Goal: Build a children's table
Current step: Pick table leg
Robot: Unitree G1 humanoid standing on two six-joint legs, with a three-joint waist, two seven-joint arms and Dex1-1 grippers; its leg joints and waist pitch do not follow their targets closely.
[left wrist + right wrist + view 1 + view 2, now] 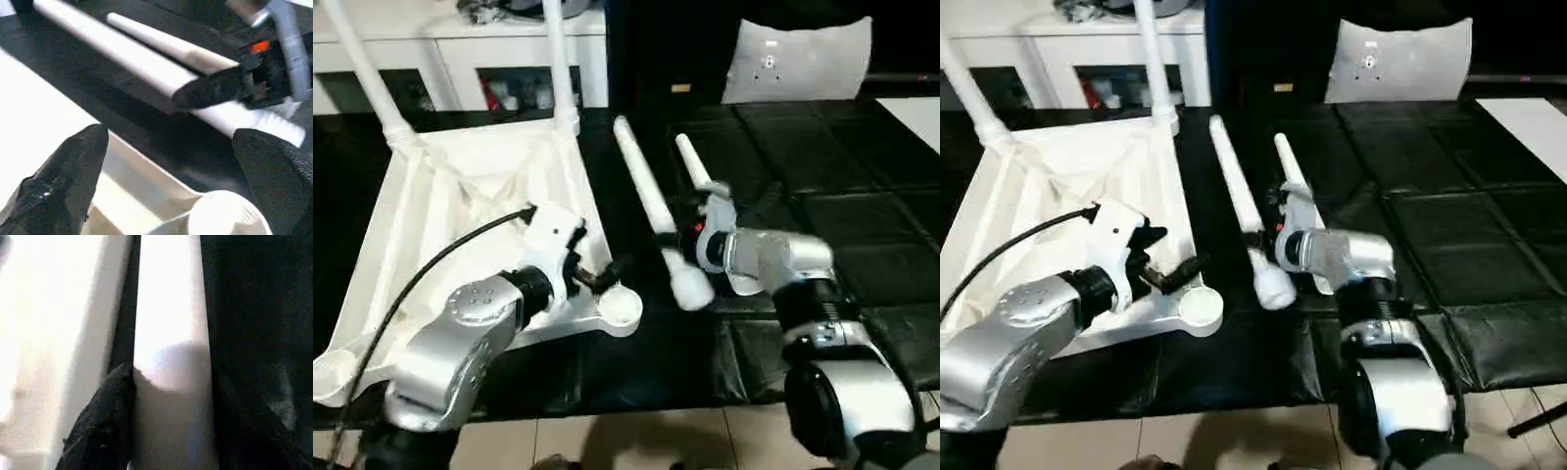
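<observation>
Tabletop (480, 196) lies underside-up on the black bench (862, 206), two legs (558, 69) already standing in its far sockets. Left jaws (171, 161) released, spread wide over the near empty corner socket (620, 305), moving above the top. Right jaws (171, 396) straddle a loose leg (646, 196) lying just beside the top, fingers (105, 416) against its sides; firm grasp not yet certain. Another loose leg (690, 162) lies just beyond it.
</observation>
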